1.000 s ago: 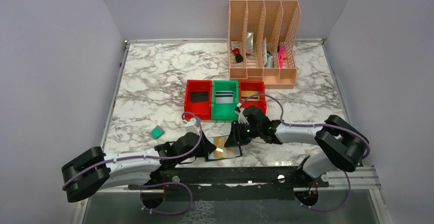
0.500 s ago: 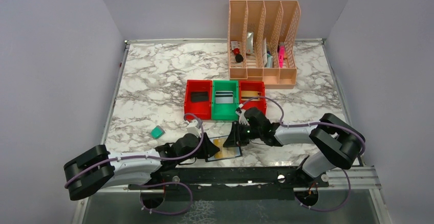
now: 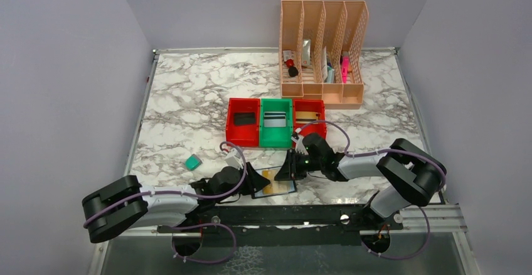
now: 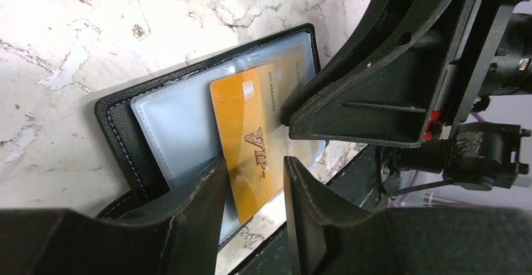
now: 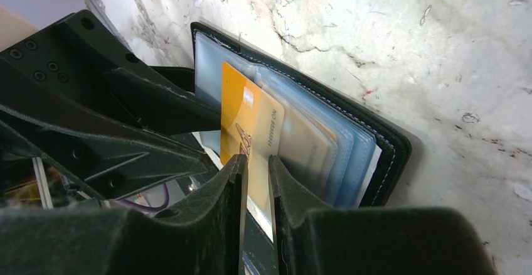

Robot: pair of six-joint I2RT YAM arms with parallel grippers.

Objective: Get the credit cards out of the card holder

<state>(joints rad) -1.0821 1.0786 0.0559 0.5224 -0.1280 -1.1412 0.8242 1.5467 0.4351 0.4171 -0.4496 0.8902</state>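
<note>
The card holder (image 4: pixel 157 130) is being worked open at the middle of the near edge. The gold card (image 4: pixel 251 137) is sitting at the tips of the nearly closed right gripper (image 5: pixel 257 161) and is best drawn straight along its sleeve. The left gripper (image 4: pixel 254 162) is being held parted astride the card's end, crowding its exit. The bins (image 3: pixel 276 138) are sitting clear behind.

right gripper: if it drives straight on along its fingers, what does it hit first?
The gold card sticking out of the card holder. The right gripper has its tips right at that card's near edge, so contact looks almost immediate, though depth is hard to judge.
</note>
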